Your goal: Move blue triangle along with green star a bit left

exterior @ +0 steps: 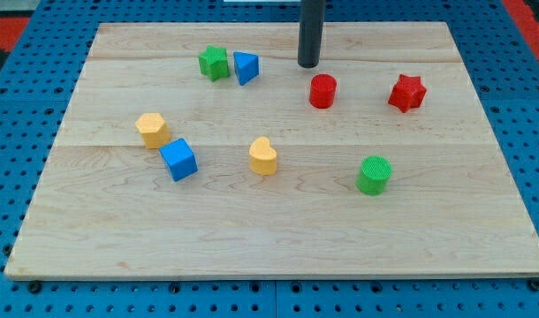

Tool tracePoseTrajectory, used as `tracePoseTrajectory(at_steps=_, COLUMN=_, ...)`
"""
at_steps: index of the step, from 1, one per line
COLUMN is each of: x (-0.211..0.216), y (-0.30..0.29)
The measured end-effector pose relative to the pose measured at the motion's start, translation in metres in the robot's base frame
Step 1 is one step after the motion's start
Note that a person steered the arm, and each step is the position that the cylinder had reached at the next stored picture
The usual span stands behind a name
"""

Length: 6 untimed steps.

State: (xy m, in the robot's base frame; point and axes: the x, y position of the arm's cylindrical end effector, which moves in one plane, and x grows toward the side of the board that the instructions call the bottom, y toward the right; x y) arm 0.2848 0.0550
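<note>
The blue triangle [245,67] sits near the view's top, left of centre, on the wooden board [278,238]. The green star [214,63] sits right beside it on its left, nearly touching. My tip [308,64] is at the end of the dark rod, to the right of the blue triangle with a clear gap between them, and just above and left of the red cylinder [322,91].
A red star [407,93] lies at the right. A green cylinder [374,175] lies at lower right. A yellow heart [263,156] is at centre. A blue cube [178,160] and a yellow hexagon [152,130] lie at the left.
</note>
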Motion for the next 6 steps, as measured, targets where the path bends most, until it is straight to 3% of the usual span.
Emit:
tracePoseTrajectory(at_steps=1, x=0.000, y=0.000)
tracePoseTrajectory(at_steps=6, x=-0.025, y=-0.145)
